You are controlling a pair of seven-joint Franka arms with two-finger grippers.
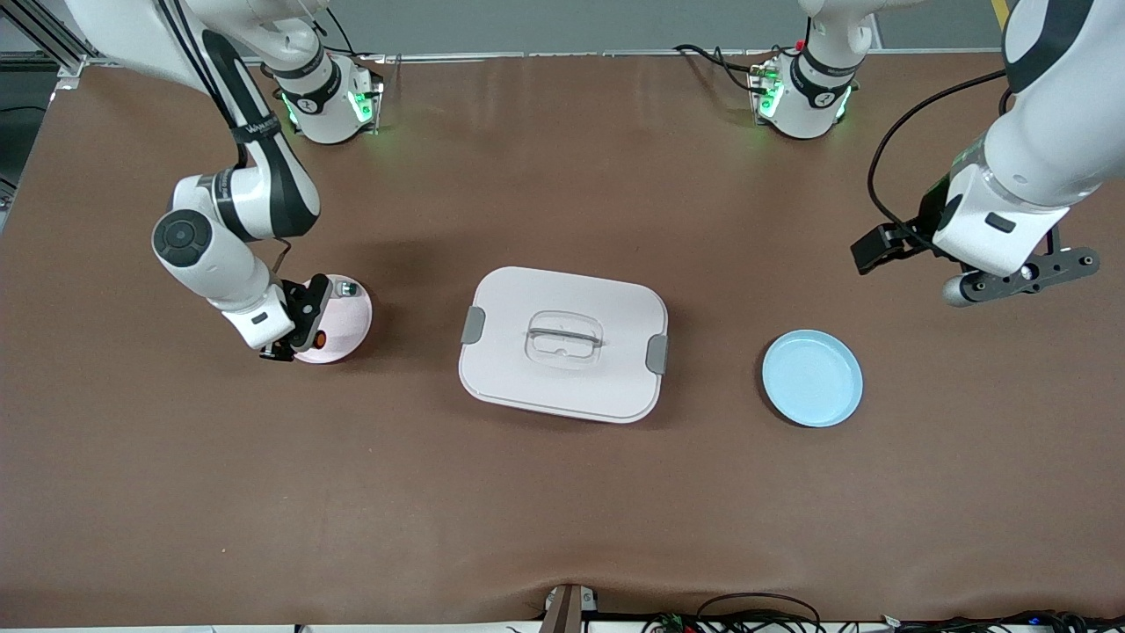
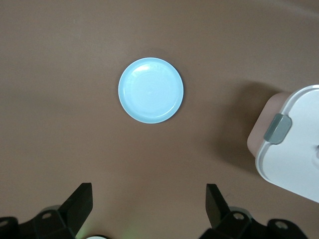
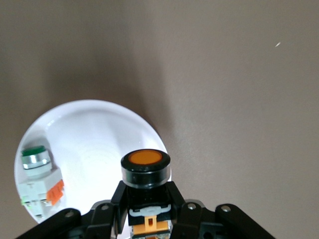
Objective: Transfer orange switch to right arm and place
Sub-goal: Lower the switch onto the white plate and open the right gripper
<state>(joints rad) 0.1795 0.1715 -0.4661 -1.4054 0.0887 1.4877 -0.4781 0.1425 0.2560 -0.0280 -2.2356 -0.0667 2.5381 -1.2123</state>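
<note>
From my seat the table (image 1: 562,510) is one big brown mat, smooth and matte, with a slight ripple along the edge closest to the front camera. Cables trail along that edge, and more run up by the two arm bases, which glow green. There's a grey wall strip past the bases and some metal framing at the corner by the right arm's end.

The right claw (image 1: 290,338) is low over the pink plate (image 1: 347,321) at its own end of the table, clamped tight on the orange switch (image 3: 145,167), whose round orange button is in view of the wrist camera. Also on that plate, just beside the claw, lies a green-capped switch (image 3: 37,174) on its side.

The left claw (image 2: 149,211) hangs up high at its end of the table, fingers spread wide with nothing in them, looking down on the empty light blue plate (image 1: 812,378).

Between the two plates sits a white lidded container (image 1: 562,343) with grey side clips and a clear handle recess on top.
</note>
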